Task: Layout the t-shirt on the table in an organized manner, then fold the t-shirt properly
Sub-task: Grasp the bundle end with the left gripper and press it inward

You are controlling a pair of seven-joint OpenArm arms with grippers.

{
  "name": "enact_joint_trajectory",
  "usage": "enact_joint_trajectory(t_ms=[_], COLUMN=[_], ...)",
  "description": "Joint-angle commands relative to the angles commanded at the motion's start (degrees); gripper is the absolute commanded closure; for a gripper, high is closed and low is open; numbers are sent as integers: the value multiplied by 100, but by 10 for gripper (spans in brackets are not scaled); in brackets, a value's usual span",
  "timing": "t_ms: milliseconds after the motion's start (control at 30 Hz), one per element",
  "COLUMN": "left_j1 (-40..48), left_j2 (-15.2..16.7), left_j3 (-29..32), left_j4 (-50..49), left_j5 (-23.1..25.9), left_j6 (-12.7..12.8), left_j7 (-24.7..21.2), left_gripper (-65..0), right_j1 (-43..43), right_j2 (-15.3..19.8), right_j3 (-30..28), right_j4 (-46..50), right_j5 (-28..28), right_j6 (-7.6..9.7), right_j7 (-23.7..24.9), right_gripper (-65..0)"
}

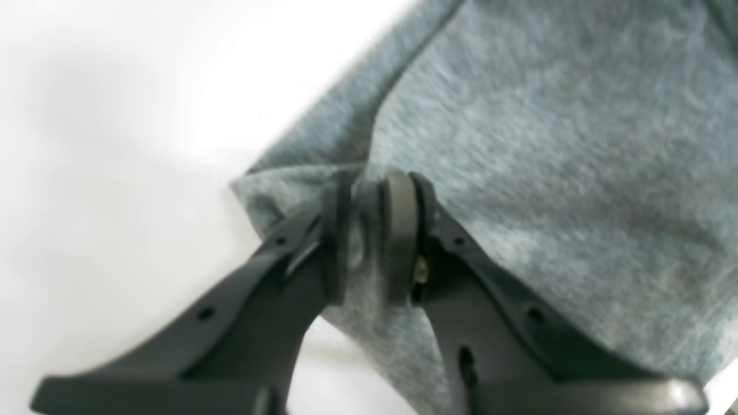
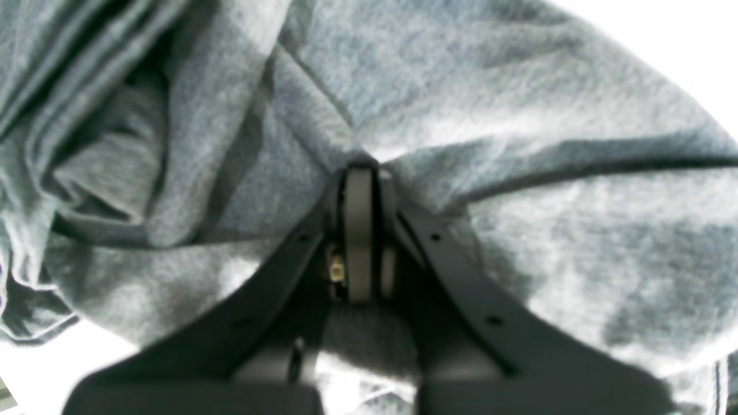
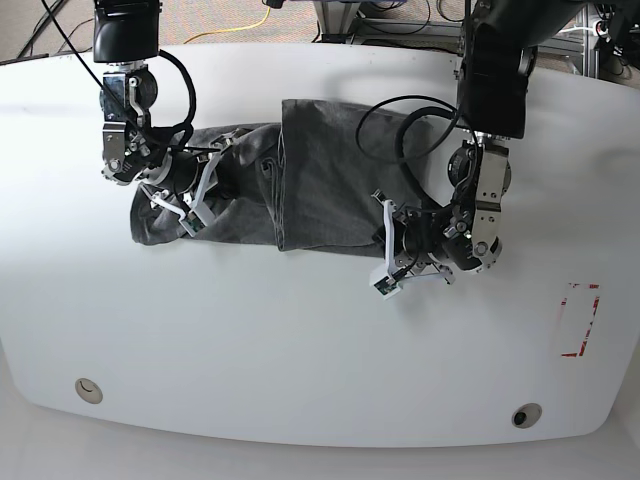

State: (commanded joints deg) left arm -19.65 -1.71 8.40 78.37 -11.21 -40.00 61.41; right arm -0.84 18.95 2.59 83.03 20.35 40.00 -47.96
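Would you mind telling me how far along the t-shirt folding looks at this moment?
Partway. The t-shirt lies on the table with one panel already folded across its middle, though the end at the base view's left is bunched. In hand: the left gripper is shut on an edge of cloth, and the right gripper pinches a wrinkled fold. Left: smoothing the bunched end and finishing the folds.

bare table (image 3: 300, 340) along near edge – open passage; t-shirt (image 3: 320, 180) and both arms crowd centre.
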Motion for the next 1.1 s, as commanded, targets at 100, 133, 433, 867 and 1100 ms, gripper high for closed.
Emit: enact_joint_trajectory(t_ms=[100, 133, 433, 867, 1100], left_j1=[0, -9, -18, -325, -413], left_j2=[0, 0, 26, 527, 853], left_j3=[0, 0, 0, 9, 35], left_j4=[-9, -9, -9, 35, -9], left_j5=[0, 0, 0, -26, -26], left_j6=[13, 13, 13, 4, 4], left_j7=[-9, -18, -316, -308, -290], left_gripper=[-81, -81, -82, -297, -374], right_j1=[0, 0, 0, -9, -9], right_j2=[0, 0, 0, 0, 0], right_j3=[-9, -9, -9, -18, -18], right_j4=[0, 0, 0, 0, 9], right_j5=[0, 0, -9, -9, -9], right_j6=[0, 0, 0, 0, 0], right_j7=[0, 0, 0, 0, 0], right_gripper=[-19, -19, -19, -19, -19])
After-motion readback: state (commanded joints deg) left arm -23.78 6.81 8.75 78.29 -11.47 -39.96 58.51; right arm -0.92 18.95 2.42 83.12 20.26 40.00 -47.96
